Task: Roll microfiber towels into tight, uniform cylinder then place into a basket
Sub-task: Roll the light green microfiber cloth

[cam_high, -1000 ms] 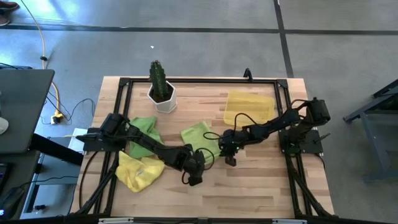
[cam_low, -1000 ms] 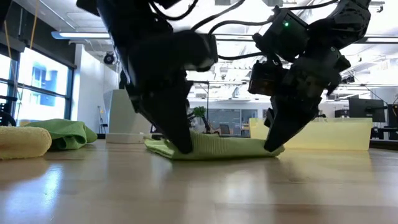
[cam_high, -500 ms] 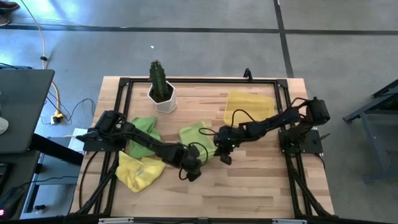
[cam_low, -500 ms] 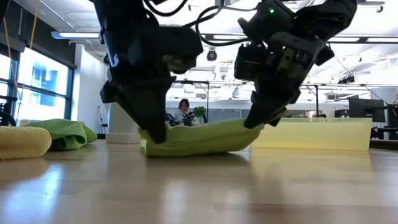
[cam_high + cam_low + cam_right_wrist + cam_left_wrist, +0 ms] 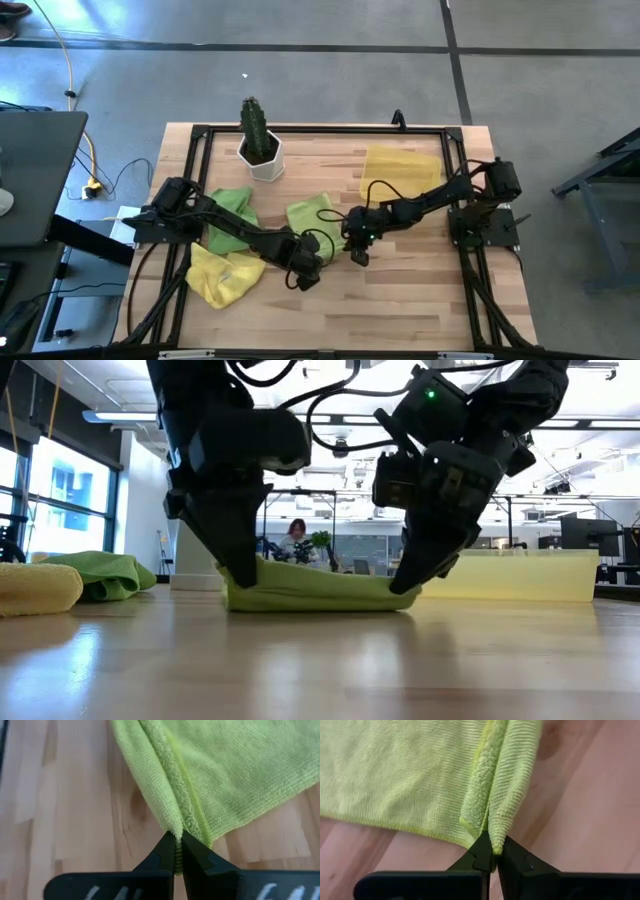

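Both grippers pinch the folded edge of the lime green towel [image 5: 312, 222] at frame centre: left gripper [image 5: 492, 855], right gripper [image 5: 177, 846]. If one corner slips out, the fold can open unevenly.

Both arms are matte black, built of blocky jointed segments with loose black cables looping alongside. The left gripper [image 5: 240, 575] and the right gripper [image 5: 405, 580] taper into slim dark fingers [image 5: 482, 851] — pointed, wedge-shaped tips. A small green indicator light glows on the right arm's wrist housing, above the table [image 5: 420, 290].
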